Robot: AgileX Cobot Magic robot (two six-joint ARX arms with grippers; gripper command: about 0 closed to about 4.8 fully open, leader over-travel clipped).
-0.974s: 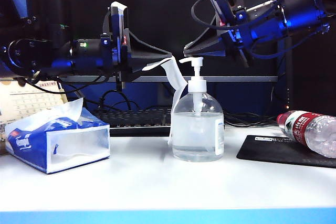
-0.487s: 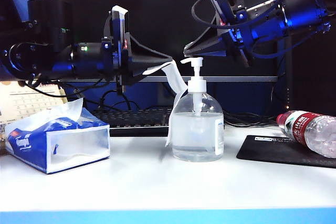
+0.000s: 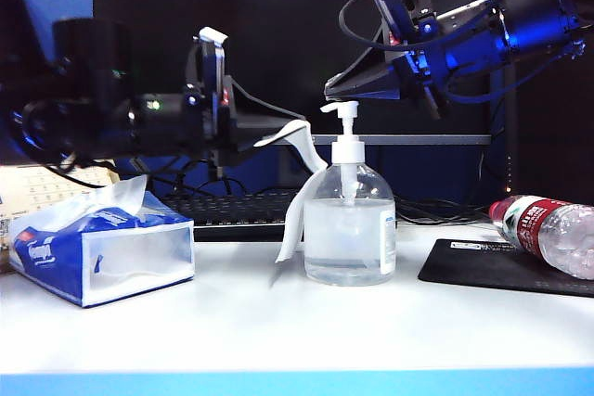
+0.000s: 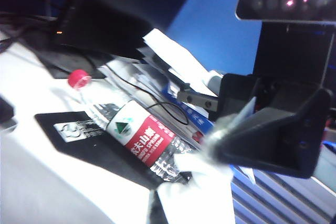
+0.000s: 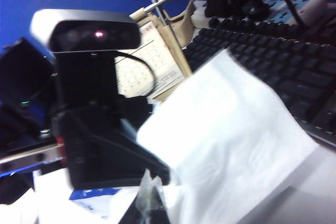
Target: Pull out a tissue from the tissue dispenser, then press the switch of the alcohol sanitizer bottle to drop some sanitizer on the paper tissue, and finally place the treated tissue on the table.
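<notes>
Beside the alcohol sanitizer bottle, the left gripper is pinched shut on the top of the tissue, and the long white sheet hangs down the bottle's left side. It has just dropped lower than a second ago, so the bottom tip of the tissue now nearly reaches the table, where before it hung up by the side of the bottle. That looks like the start of laying the tissue down, the last job. The right gripper has stayed put, closed and holding nothing, with its tip just above the switch. The switch looks fully up, not pushed. The tissue dispenser sits on the left of the table with more white paper poking out, same as before
</notes>
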